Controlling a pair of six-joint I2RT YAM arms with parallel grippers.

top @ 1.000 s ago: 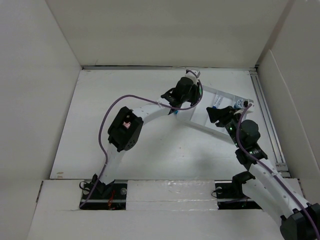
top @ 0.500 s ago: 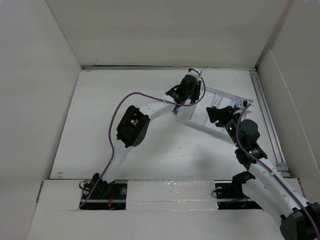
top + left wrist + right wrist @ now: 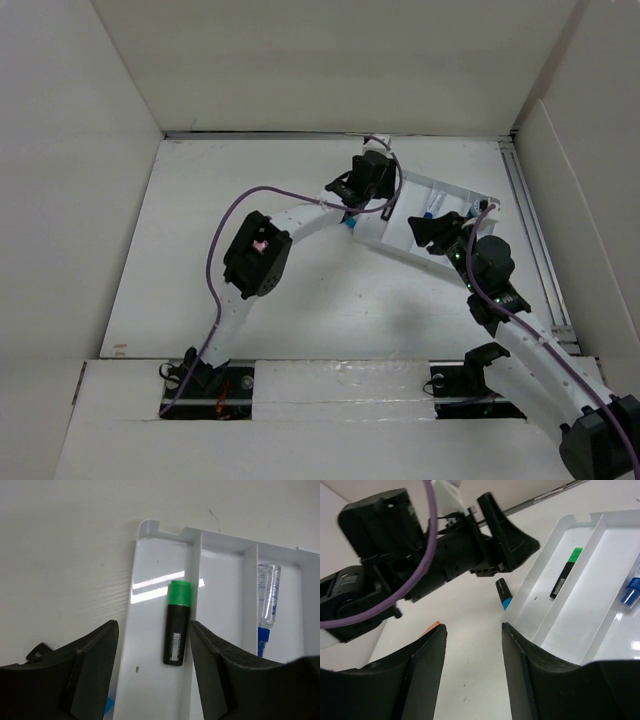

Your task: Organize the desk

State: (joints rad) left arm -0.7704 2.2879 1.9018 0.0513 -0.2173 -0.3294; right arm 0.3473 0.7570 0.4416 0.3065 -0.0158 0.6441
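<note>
Surface: large plain white tabletop under both arms, walled in white; carries the tray in its far right part.
Tray: white, split by ridges into long compartments; lies at a slant on the surface.
Highlighter: black body, green cap; lies flat in the tray's edge compartment, against the first divider.
Bottle: small and clear, blue at one end; lies two compartments over from the highlighter.
Blue-capped marker: on the surface just outside the tray's short edge, not inside it.
Left fingers: released, spread wide above the highlighter's compartment; one on each side of the pen, touching neither it nor the tray.
Right fingers: released, nothing between them; hover near the tray, facing the left arm's wrist.
Orange object: partly hidden, on the surface away from the tray; too little shows to identify.
</note>
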